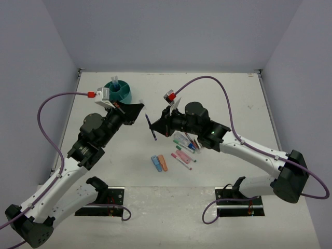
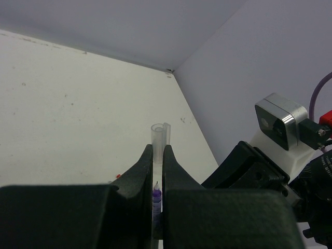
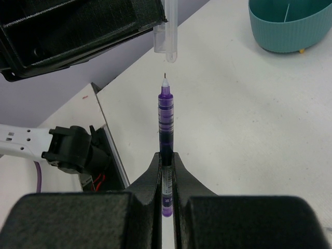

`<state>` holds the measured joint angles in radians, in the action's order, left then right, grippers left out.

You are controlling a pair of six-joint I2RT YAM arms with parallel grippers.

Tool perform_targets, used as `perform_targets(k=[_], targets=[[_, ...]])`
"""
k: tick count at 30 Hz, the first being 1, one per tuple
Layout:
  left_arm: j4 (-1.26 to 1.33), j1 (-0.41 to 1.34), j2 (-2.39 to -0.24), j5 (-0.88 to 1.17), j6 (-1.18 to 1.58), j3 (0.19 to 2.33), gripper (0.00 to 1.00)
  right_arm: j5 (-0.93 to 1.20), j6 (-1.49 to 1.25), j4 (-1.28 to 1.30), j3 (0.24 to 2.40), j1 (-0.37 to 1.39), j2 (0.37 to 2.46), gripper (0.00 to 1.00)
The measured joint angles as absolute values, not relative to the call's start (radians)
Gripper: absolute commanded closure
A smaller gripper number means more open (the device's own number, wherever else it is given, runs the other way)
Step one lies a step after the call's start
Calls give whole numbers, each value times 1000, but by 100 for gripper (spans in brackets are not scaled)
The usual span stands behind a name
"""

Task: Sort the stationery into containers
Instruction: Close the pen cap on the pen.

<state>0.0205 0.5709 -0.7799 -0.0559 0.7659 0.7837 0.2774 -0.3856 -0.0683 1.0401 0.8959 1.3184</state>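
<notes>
The pen (image 3: 165, 116) is a thin, stiff, light stick with a smooth purple plastic barrel. It is likely slippery, so a firm pinch low on the barrel suits it, and its fine bare tip looks like the 1 fragile part. The right gripper (image 3: 166, 158) is clamped on that barrel and holds the pen in the air above the middle of the table (image 1: 155, 88), tip aimed at the mouth of a clear cap (image 3: 168, 39) and just apart from it. The left gripper (image 2: 158, 150) is pinched on the cap (a thin tube, probably easy to squash or twist askew), so the 2 pieces need close alignment. The teal tub (image 1: 119, 92) stands near the table's far left corner. The remaining stationery (image 1: 182, 150) lies scattered between the middle and the near edge.
</notes>
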Motion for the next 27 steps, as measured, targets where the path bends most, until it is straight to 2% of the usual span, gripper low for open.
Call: perform_targets(k=[27], targets=[[29,571,-762,-38,766,766,100,270,-381,-58,1075,896,1335,100]])
